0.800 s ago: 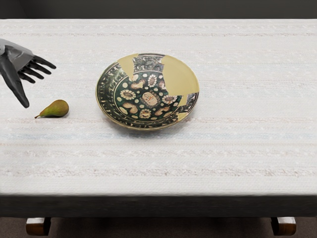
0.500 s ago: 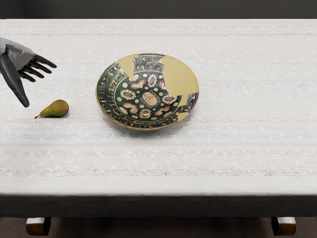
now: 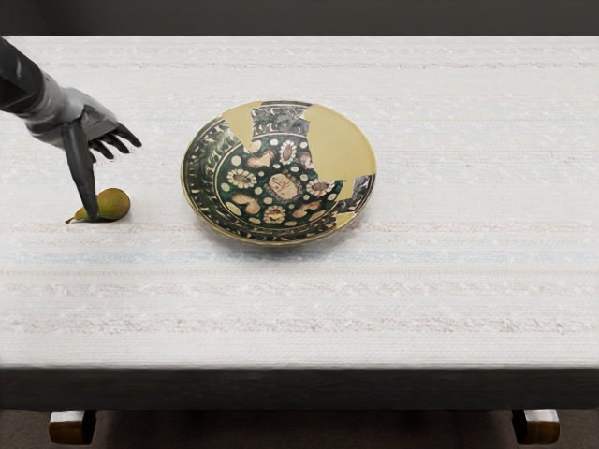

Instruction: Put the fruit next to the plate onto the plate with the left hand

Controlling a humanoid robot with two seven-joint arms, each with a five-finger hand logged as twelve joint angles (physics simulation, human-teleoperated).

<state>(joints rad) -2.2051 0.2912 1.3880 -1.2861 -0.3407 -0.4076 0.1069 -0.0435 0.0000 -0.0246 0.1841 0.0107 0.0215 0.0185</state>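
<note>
The pear (image 3: 112,203) lies on its side on the table (image 3: 421,281), left of the patterned plate (image 3: 192,173) and clear of its rim, stem pointing left. The left hand (image 3: 80,126) hangs above it with the fingers (image 3: 117,140) spread and grasping nothing. One long digit points straight down, its tip overlapping the pear's narrow end; whether it touches cannot be told.

Green-and-gold floral plate (image 3: 323,140), yellow-green pear (image 3: 114,203)
</note>
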